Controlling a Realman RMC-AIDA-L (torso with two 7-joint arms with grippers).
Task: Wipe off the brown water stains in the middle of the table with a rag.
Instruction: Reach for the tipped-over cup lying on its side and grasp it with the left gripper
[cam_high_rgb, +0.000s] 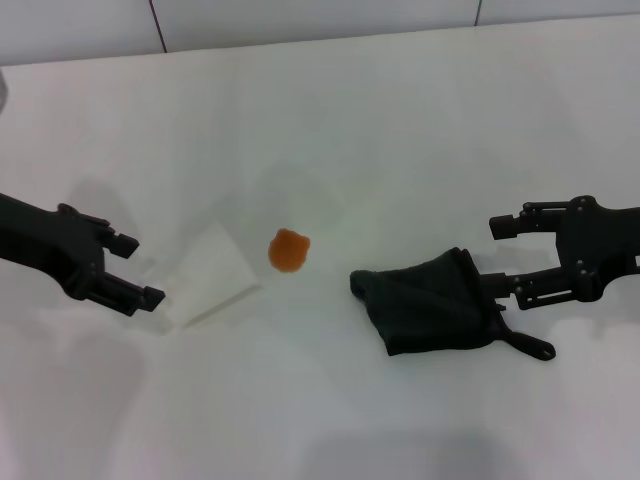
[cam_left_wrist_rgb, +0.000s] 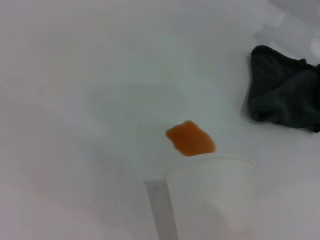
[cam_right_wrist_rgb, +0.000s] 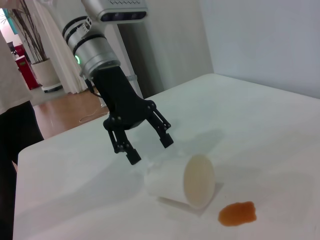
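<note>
The brown water stain is a small orange-brown blob in the middle of the white table. It also shows in the left wrist view and the right wrist view. The black rag lies bunched to the right of the stain, its loop tail trailing right; the left wrist view shows it too. My right gripper is open at the rag's right edge, its lower finger above the cloth. My left gripper is open and empty at the left, also seen in the right wrist view.
A white paper cup lies on its side between my left gripper and the stain, its open mouth toward the stain. Dark seam lines run past the table's far edge. The table's left edge drops to a room floor.
</note>
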